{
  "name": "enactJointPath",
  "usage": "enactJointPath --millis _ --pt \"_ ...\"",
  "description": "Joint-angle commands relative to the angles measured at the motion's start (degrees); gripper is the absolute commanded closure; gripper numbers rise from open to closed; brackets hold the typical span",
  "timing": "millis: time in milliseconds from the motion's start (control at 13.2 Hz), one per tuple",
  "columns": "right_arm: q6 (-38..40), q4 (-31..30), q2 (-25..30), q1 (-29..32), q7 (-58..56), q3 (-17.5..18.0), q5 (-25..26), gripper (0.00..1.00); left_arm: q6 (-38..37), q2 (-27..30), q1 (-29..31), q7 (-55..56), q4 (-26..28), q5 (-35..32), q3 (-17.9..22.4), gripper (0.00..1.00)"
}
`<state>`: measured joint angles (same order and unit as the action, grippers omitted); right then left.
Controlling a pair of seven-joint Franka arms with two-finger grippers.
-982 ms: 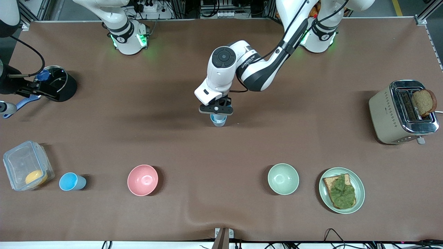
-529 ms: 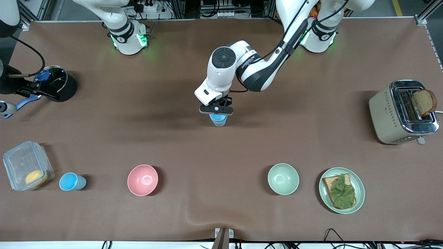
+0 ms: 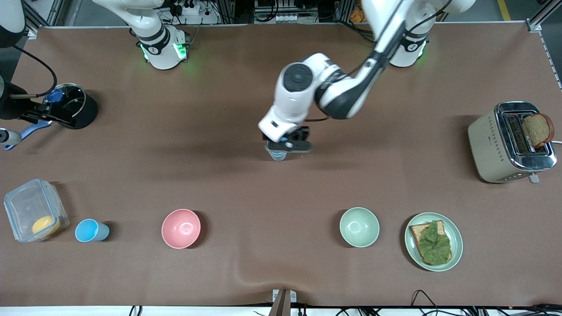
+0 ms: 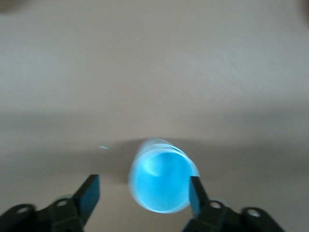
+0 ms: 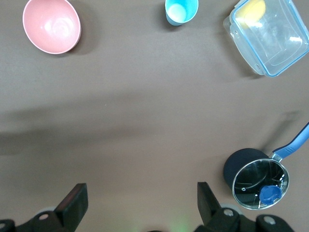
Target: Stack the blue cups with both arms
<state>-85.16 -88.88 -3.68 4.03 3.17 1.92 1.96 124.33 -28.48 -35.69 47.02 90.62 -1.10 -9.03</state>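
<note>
Two blue cups. First cup (image 3: 277, 154): small light-blue tumbler, upright near the middle of the counter (image 3: 281, 188), bright sky-blue inside in the left wrist view (image 4: 161, 181), blurred there. Left tool (image 3: 287, 145): over this cup, its two black fingers (image 4: 88, 193) spread wide, one on either side of the cup; whether either touches the wall cannot be told. Second cup (image 3: 91, 230): same small tumbler shape, blue inside, upright toward the right arm's end of the counter, nearer the front camera than the first cup, just beside a clear plastic box (image 3: 35, 210) and apart from a pink bowl (image 3: 181, 228); also seen in the right wrist view (image 5: 181, 11). Right tool (image 5: 140, 203): fingers (image 5: 75, 200) spread apart, holding nothing, up over bare counter; the right arm waits. Containers: clear box with blue-trimmed rim, one round yellow item (image 3: 45, 225) inside; pink bowl, nothing showing inside; pale green bowl (image 3: 359, 227), nothing showing inside; pale green plate (image 3: 456, 245) carrying a slice of bread topped with a green leaf (image 3: 433, 242); black pot (image 3: 81, 109) with a blue handle and a small blue object (image 5: 269, 194) within; toaster (image 3: 491, 145) at the left arm's end, a slice of brown bread (image 3: 538, 129) standing in its slot.
</note>
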Motion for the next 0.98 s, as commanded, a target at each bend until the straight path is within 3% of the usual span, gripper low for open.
enactJointPath --millis 0,227,604,907 --pt "0.4 0.5 -0.2 0.5 0.1 0.5 1.0 0.00 -2.9 12.6 8.5 -3.4 10.3 -1.4 -0.5 0.00" --pt "0.2 0.5 -0.2 0.4 0.3 0.5 1.0 0.00 -9.7 23.2 18.9 -14.2 15.5 -1.4 -0.5 0.00" --pt "0.1 0.5 -0.2 0.4 0.3 0.5 1.0 0.00 -23.1 33.8 31.8 -31.5 15.8 -0.7 0.0 0.00" --pt "0.2 0.5 -0.2 0.4 0.2 0.5 1.0 0.00 -24.4 36.3 33.2 -41.5 15.7 0.2 8.0 0.00"
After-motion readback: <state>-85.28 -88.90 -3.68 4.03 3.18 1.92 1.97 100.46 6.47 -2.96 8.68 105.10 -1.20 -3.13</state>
